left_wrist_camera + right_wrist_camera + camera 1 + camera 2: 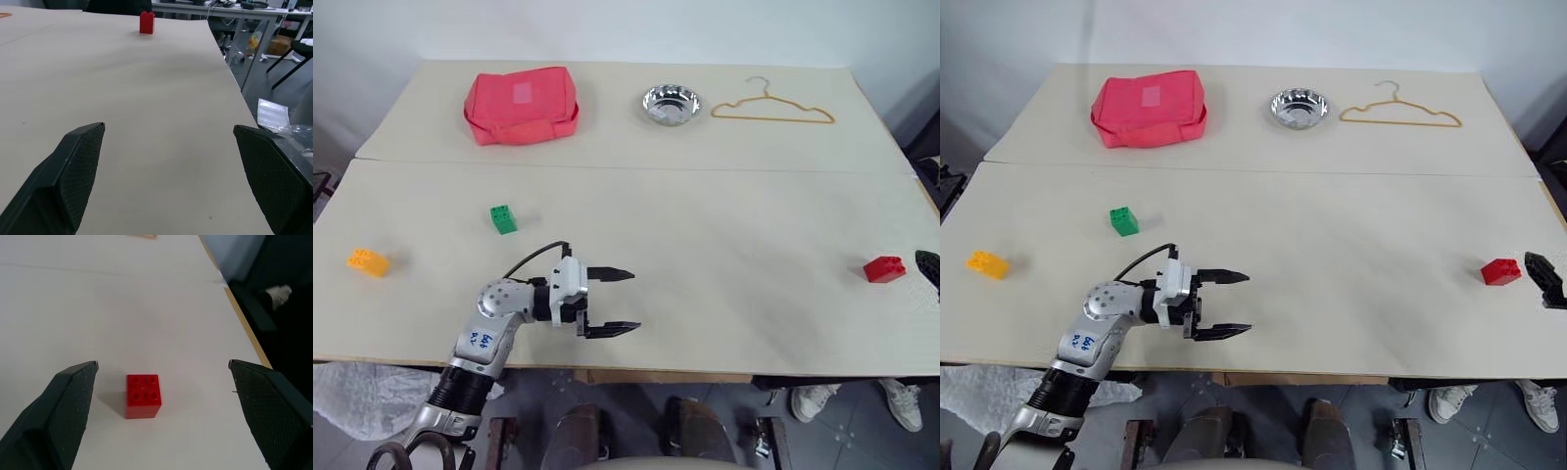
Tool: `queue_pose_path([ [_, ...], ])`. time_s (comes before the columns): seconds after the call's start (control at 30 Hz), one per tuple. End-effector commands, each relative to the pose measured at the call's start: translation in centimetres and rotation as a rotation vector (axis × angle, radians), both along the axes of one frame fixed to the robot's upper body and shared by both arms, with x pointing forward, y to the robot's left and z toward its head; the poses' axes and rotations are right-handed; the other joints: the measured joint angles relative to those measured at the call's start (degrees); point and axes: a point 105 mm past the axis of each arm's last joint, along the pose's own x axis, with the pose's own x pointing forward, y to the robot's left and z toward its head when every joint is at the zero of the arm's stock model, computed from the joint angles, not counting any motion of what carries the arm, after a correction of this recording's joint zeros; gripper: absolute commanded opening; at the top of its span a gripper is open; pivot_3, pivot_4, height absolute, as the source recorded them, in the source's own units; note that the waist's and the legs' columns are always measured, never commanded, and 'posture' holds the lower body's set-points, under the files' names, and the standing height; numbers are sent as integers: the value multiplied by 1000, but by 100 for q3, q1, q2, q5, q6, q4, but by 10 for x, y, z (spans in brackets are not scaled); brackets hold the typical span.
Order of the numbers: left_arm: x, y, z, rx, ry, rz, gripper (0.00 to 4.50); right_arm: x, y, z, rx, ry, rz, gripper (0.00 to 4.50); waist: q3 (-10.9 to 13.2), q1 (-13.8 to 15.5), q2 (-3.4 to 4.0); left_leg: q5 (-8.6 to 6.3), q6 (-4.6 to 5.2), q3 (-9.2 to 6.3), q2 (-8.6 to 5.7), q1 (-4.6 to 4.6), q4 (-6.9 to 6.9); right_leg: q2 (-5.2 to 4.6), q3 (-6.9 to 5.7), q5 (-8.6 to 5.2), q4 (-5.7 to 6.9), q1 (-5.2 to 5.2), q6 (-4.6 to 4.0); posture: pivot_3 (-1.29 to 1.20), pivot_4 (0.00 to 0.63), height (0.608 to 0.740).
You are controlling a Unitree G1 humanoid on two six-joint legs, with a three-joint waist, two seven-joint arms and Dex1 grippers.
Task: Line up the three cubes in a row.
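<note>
Three cubes are counted around the left gripper (pixel 610 302): green cube (pixel 503 219) beyond it, orange-yellow cube (pixel 368 261) far left, red cube (pixel 883 268) far right, beside the right gripper (pixel 1545 280). Both grippers' fingers are spread, nothing held.

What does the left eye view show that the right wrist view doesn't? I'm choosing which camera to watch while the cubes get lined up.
The left eye view alone shows the green cube, the orange-yellow cube, the open left gripper, the red pouch, the metal bowl and the whole hanger. The right wrist view alone shows the red cube's four top studs, with the open right gripper around it, untouched. Both show that cube and the table.
</note>
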Motion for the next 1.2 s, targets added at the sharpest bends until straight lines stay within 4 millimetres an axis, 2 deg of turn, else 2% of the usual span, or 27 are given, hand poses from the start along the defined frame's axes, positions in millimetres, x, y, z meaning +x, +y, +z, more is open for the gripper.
queue_pose_path([
  [0.03, -4, -3, 8, -16, -44, 2, 4472, 8, -6, -8, 65, 91, 29, 4500, 0, 2, 0, 2, 10, 0, -6, -2, 1, -9, -8, 4, -5, 3, 7, 0, 150, 740],
  [0.27, -10, 4, 6, -17, -44, 51, 4472, 25, 3, -20, 185, 219, 128, 4500, 0, -20, 1, 3, 12, -4, -3, -6, 3, -14, -23, 6, -8, 5, 11, 0, 150, 740],
  [0.67, -9, 2, 10, -32, -57, 72, 4472, 45, 1, -40, 104, 260, 144, 4500, -1, -21, 1, 5, 9, -8, -6, -12, 6, -14, -33, 8, -14, 8, 15, 0, 150, 740],
  [0.77, -10, 4, 12, -33, -45, 63, 4500, 49, 0, -39, 92, 237, 151, 3915, 0, -17, 1, 6, 8, -9, -5, -12, 6, -13, -33, 8, -14, 8, 15, 0, 150, 740],
  [0.93, -11, 5, 14, -28, -38, 56, 4500, 53, 3, -45, 55, 266, 192, 2192, 0, -17, 1, 6, 7, -9, -5, -12, 6, -12, -34, 8, -15, 8, 16, 0, 150, 740],
  [1.0, -12, 7, 15, -26, -39, 60, 4500, 55, 6, -41, 25, 275, 225, 1526, -1, -25, 1, 6, 7, -9, -5, -12, 6, -12, -34, 8, -15, 8, 16, 0, 150, 740],
  [1.1, -13, 17, 20, -43, -46, 98, 4500, 68, 29, -14, -8, 243, 362, 1477, 2, -82, 5, 7, 6, -9, -4, -12, 6, -11, -32, 9, -15, 8, 16, 0, 150, 740],
  [1.2, -14, 33, 18, -33, -49, 138, 4500, 81, 77, 7, -130, 247, 620, 1477, 8, -174, 23, 10, 0, -11, 2, -12, 1, -9, -34, 8, -16, 5, 16, 0, 150, 740],
])
